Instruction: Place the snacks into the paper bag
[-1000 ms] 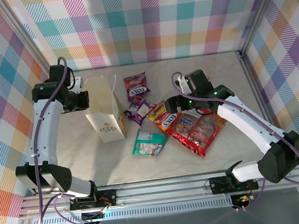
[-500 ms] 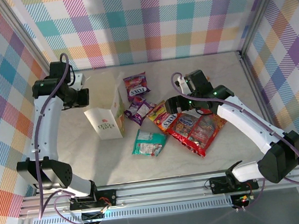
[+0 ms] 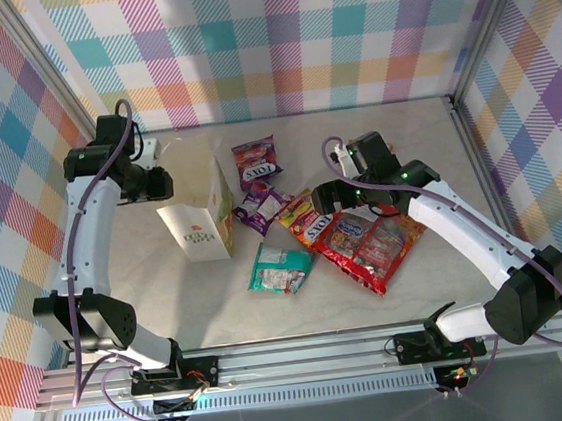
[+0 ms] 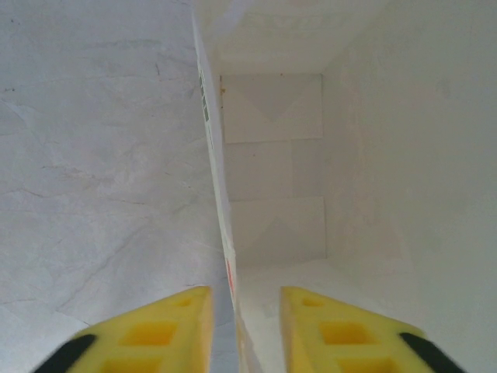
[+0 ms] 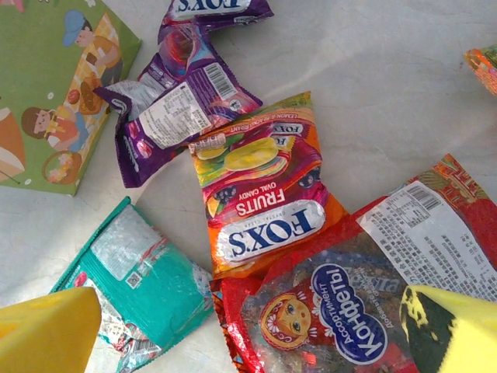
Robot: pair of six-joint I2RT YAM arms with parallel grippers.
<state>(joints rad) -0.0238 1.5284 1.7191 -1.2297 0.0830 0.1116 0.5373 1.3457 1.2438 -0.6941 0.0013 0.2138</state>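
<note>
Your left gripper (image 4: pixel 245 311) has let go of the paper bag (image 3: pixel 198 229)

It was shut a moment ago. Now its yellow fingers (image 4: pixel 155 330) are apart, with the thin bag wall between them. The bag has turned a little and stands on the table (image 3: pixel 403 127). Your right gripper (image 5: pixel 248 330) hangs wide open over the snacks beside the bag: orange packet (image 5: pixel 260 194), purple packet (image 5: pixel 182 101), teal packet (image 5: pixel 144 280), big red packet (image 5: pixel 342 311)

Paper bag (image 3: pixel 201 229): upright, mouth open upward, roomy inside. Snacks (image 3: pixel 365 244): dense cluster blocking the bag's 3 o'clock side. Worktop (image 3: pixel 425 145): open passage at snacks' 1 o'clock and bag's 6 o'clock.
</note>
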